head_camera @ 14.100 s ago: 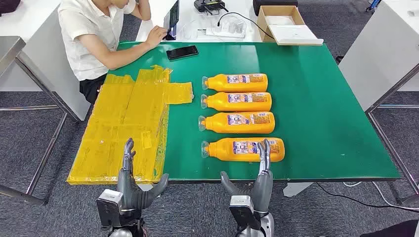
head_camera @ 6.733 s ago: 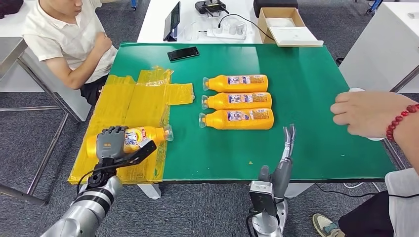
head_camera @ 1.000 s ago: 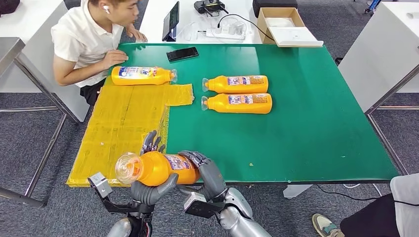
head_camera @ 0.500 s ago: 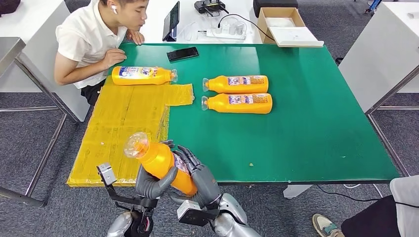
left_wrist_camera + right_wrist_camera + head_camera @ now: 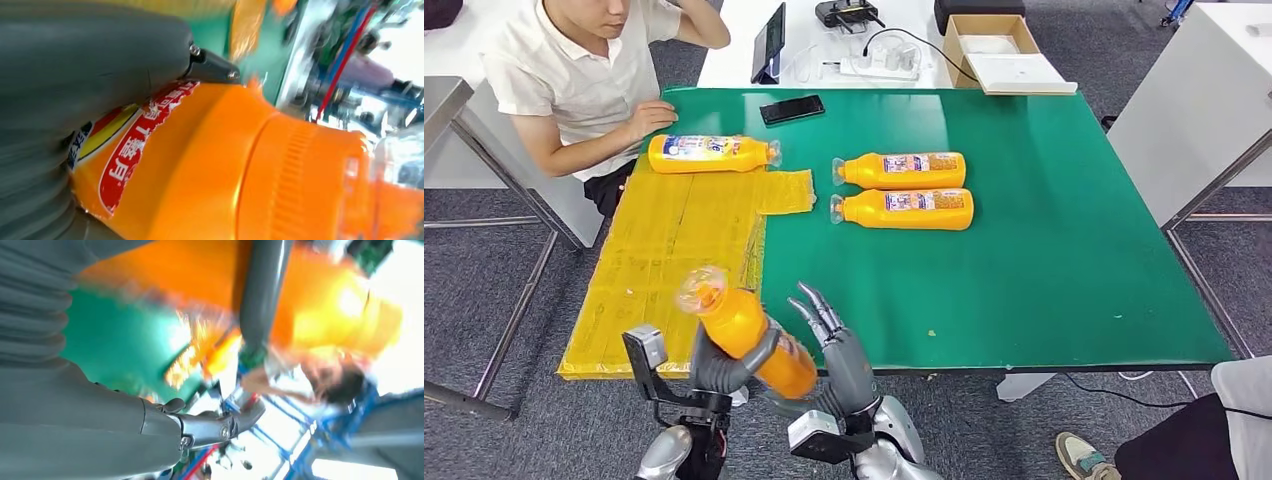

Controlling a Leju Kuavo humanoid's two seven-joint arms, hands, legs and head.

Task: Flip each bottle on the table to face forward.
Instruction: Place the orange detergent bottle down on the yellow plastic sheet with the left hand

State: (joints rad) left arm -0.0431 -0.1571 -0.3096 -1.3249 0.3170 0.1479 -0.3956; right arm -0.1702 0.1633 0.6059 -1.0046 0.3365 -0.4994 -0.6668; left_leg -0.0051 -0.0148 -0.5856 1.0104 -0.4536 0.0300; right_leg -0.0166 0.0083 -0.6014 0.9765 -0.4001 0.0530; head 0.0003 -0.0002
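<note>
1. While the left hand (image 5: 724,362) is gripping the orange bottle (image 5: 746,330) around its body, the bottle is hanging in the air at the near edge of the bench (image 5: 1044,260), long axis tilted, clear cap end pointing up and away to the left, base down toward the robot.
2. Right hand (image 5: 836,350) is sitting just beside the bottle on its right with its fingers apart and pointing up, not holding anything as far as I can see. So the left hand is carrying the whole thing.
3. Yellow mat (image 5: 674,260) is lying just ahead and left of the held bottle; looks like that's where it's going, judging by the bottle (image 5: 712,153) already lying on the mat's far end, cap to the right.
4. Two more bottles (image 5: 902,188) are waiting on the green surface, side by side, caps to the left.
5. Bottle's smooth glossy plastic with a ribbed collar near the cap and a slick label, so it could be slipping if the grip loosens.
</note>
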